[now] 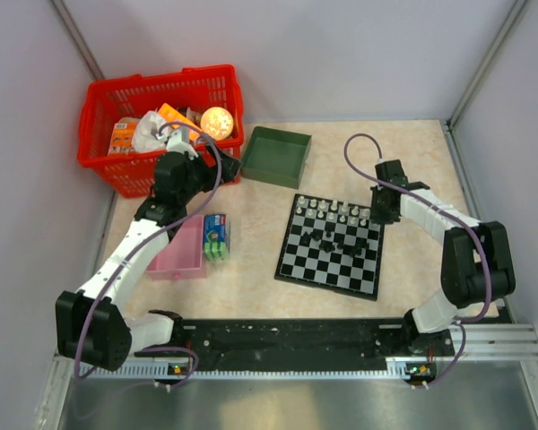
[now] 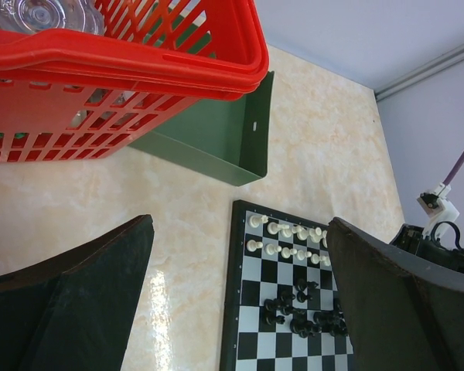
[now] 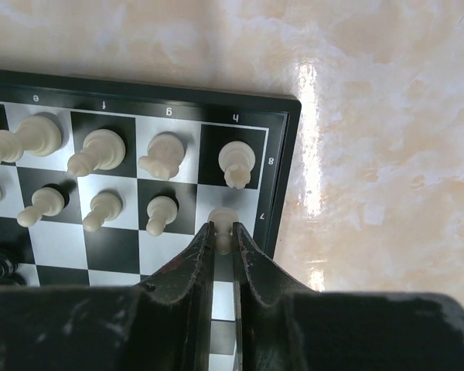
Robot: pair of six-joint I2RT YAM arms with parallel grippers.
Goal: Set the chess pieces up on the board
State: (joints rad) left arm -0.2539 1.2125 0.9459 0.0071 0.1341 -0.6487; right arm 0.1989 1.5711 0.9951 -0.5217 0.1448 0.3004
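The right gripper (image 3: 224,232), fingers nearly closed, pinches a white pawn (image 3: 223,219) upright at the far right corner of the board (image 3: 282,154) mid-worktop, likely completing the pawn row; the left gripper (image 2: 240,224) hangs wide and empty by the red basket (image 2: 139,62), clear of play

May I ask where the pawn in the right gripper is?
In the right wrist view, the white pawn is pinched by the right gripper at the board's right edge, beside the corner piece.
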